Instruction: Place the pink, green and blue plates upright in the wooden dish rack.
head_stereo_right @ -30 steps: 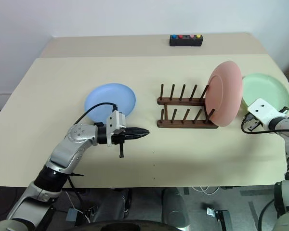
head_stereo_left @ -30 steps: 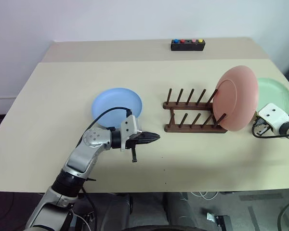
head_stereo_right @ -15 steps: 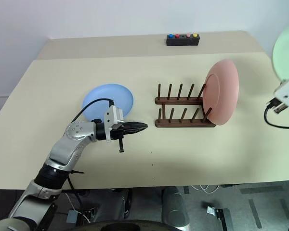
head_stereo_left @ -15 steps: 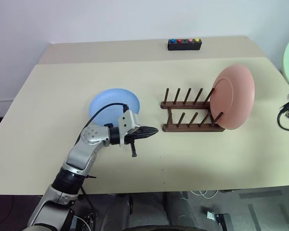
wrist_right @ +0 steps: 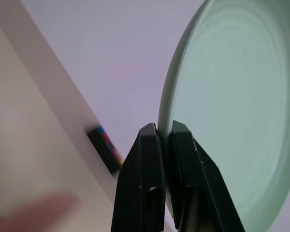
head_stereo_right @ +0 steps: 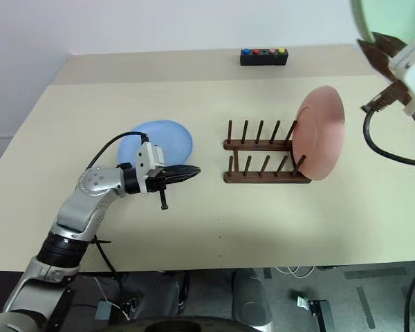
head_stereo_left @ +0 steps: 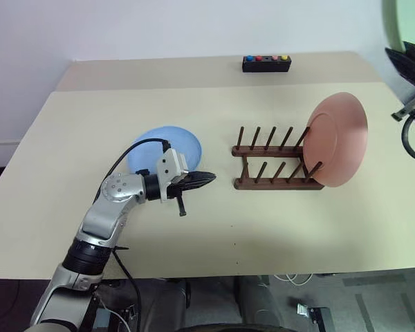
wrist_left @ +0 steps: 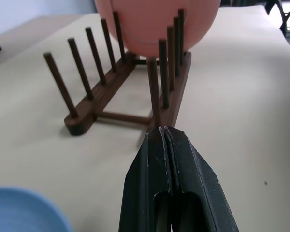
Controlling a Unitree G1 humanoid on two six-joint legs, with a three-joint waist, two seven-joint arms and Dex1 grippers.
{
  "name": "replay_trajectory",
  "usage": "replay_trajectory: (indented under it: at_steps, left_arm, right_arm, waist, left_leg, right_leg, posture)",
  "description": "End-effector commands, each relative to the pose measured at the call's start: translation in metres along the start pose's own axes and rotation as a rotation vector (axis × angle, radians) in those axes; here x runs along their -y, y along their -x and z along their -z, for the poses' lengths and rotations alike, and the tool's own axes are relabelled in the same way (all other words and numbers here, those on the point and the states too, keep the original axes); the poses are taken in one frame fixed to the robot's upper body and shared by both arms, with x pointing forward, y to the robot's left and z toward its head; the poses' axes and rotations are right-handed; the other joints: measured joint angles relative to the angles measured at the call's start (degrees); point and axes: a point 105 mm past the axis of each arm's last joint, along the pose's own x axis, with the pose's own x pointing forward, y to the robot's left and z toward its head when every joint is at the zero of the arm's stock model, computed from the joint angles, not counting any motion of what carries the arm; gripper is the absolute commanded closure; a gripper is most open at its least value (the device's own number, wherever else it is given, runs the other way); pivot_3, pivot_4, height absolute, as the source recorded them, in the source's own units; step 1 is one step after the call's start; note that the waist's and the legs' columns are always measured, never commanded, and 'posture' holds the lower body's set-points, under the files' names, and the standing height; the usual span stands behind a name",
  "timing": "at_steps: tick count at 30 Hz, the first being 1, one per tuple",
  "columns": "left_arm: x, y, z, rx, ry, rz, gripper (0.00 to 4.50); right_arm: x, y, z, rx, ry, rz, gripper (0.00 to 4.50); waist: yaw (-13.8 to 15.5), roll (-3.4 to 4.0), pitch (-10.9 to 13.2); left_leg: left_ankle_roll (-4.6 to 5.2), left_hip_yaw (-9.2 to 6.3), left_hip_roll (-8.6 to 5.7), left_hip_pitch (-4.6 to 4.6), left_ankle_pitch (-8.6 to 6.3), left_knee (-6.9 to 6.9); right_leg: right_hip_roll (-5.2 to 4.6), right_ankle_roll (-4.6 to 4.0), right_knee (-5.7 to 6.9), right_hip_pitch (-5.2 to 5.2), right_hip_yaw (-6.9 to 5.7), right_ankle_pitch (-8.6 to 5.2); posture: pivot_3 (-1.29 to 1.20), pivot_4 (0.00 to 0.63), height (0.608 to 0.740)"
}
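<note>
High above the table, right gripper [wrist_right: 164,133] pinches the green plate [wrist_right: 232,106] (left gripper [wrist_left: 165,135] pressed together).

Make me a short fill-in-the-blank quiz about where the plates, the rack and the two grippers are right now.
1. The plate standing upright in the wooden dish rack is the ____ one.
2. The right gripper is shut on the rim of the ____ plate.
3. The blue plate lies flat on the ____.
4. The left gripper, holding nothing, has its fingers ____.

Missing words: pink; green; table; shut
</note>
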Motion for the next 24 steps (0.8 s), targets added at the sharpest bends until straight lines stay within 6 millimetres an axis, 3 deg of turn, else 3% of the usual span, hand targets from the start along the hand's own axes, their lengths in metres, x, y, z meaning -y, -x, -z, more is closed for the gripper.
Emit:
replay_trajectory:
  at_steps: [1,3,7,11,15,24]
  left_arm:
    - [0.000,0.004,-0.015,0.042,-0.035,-0.012,4.50]
    - [0.001,0.005,-0.016,0.043,-0.035,-0.013,4.50]
    - [0.005,0.007,-0.020,0.050,-0.036,-0.003,4.50]
    - [0.007,0.008,-0.023,0.057,-0.034,-0.001,4.50]
    - [0.008,0.008,-0.024,0.059,-0.029,0.001,4.50]
    - [0.010,0.006,-0.023,0.050,-0.023,0.007,4.50]
  right_arm:
    - [-0.018,-0.004,-0.038,0.164,-0.176,-0.103,4.45]
    - [-0.027,-0.004,-0.045,0.199,-0.272,-0.142,4.45]
    - [-0.066,0.001,-0.056,0.270,-0.630,-0.315,4.45]
    - [-0.083,0.010,-0.057,0.284,-0.860,-0.379,4.45]
    - [-0.087,0.013,-0.049,0.285,-1.019,-0.345,4.45]
    - [-0.088,0.014,-0.026,0.225,-1.108,-0.271,4.45]
  waist:
    - [0.0,0.00,0.0]
    - [0.0,-0.01,0.0]
    - [0.1,-0.05,0.0]
    - [0.8,-0.06,0.0]
    - [1.1,-0.07,0.0]
    - [1.1,-0.07,0.0]
  left_leg:
    - [0.00,-0.01,0.01,0.00,0.00,0.00]
    - [0.00,-0.02,0.02,0.00,0.00,-0.01]
    - [0.00,-0.05,0.03,0.00,0.00,-0.02]
    - [0.01,-0.04,0.02,-0.02,0.00,0.00]
    - [0.01,-0.04,0.02,-0.01,0.00,0.02]
    - [0.01,-0.03,0.02,-0.01,0.00,0.01]
  right_leg:
    - [0.00,0.00,0.00,-0.01,0.00,0.00]
    - [0.00,-0.01,0.01,-0.01,-0.02,0.00]
    - [0.01,-0.01,0.02,-0.01,-0.03,0.00]
    - [0.01,-0.02,0.01,-0.02,-0.02,0.00]
    - [0.02,-0.02,0.02,-0.02,-0.03,0.00]
    - [0.03,-0.02,0.01,-0.03,-0.03,0.00]
  posture:
    - [0.00,0.150,0.740]
    - [0.00,0.150,0.740]
    - [0.00,0.150,0.740]
    - [0.00,0.150,0.740]
    - [0.00,0.150,0.740]
    - [0.00,0.150,0.740]
